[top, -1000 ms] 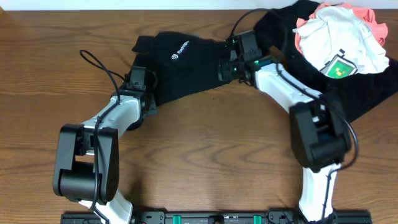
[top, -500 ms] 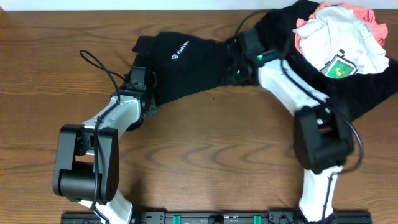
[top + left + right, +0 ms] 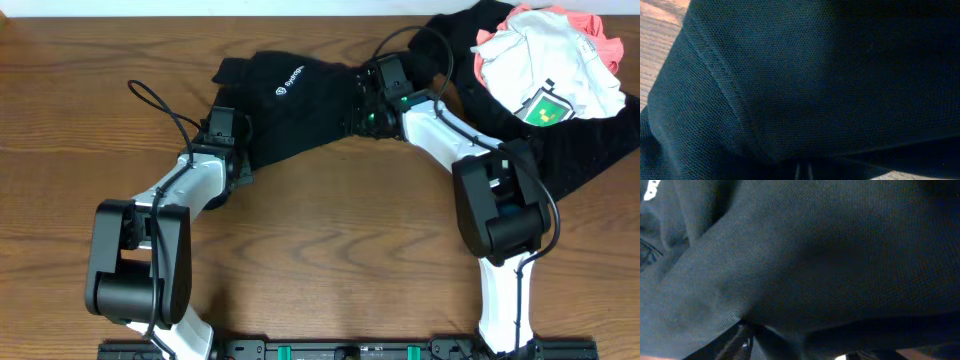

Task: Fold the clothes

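Starting on the left: the left fingers (image 3: 230, 126) sit at the near-left edge of the black shirt (image 3: 300, 100), which lies spread across the back middle of the desk (image 3: 330, 240) with its small white logo facing up. They're pressed together. The left wrist view is nothing but black knit and a seam right against the lens, so I'd guess they're pinching that edge, but the fingers themselves are buried. My read is that this side works as an anchor, so the cloth can be pulled flat instead of sliding around.

On the shirt's right edge, the right fingers (image 3: 362, 106) are dug into a bunched part of it. That camera is smothered in black fabric too, so I can't tell if they're spread or gripping.

Far right, in the back corner, there's a heap: a white shirt (image 3: 545, 60) with green print on top of a pink shirt (image 3: 484, 66), over more black cloth (image 3: 590, 140). Those look like they're just waiting their turn. Nothing looks folded yet.
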`<state>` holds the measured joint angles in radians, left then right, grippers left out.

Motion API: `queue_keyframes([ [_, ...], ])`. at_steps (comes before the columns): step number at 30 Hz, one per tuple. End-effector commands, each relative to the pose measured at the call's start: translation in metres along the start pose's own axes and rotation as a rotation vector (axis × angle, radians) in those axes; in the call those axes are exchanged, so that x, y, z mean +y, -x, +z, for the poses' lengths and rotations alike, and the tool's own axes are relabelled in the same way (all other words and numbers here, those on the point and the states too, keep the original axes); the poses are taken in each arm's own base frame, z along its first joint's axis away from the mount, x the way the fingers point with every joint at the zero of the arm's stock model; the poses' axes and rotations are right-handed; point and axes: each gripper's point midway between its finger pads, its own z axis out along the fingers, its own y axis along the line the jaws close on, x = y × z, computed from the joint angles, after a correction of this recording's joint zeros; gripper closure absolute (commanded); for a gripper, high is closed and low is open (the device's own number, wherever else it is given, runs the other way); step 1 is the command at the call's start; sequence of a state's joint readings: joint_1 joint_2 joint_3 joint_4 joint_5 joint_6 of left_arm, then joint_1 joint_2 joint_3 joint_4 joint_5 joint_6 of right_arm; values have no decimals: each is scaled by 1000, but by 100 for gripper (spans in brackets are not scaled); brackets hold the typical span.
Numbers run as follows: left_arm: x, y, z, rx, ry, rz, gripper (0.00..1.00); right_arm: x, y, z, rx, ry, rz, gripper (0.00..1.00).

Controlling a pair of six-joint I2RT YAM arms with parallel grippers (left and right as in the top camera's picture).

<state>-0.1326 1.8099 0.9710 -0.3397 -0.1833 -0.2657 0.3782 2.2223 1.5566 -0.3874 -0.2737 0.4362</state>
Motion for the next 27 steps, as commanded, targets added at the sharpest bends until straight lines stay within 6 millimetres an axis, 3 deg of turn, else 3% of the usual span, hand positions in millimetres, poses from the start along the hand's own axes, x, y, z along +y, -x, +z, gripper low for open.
queue_keyframes([
  [1,7,-25,11,75,13,-1,94,-13,-14,25,25,-30,14,49],
  [7,7,-25,11,75,13,-1,94,-1,25,19,-108,5,-16,49],
  [11,7,-25,11,75,13,-1,94,7,48,13,-187,19,-39,54],
  [21,7,-25,11,75,13,-1,94,38,103,-11,-378,100,-121,40],
  [27,7,-25,11,75,13,-1,94,49,120,-21,-458,121,-192,33],
])
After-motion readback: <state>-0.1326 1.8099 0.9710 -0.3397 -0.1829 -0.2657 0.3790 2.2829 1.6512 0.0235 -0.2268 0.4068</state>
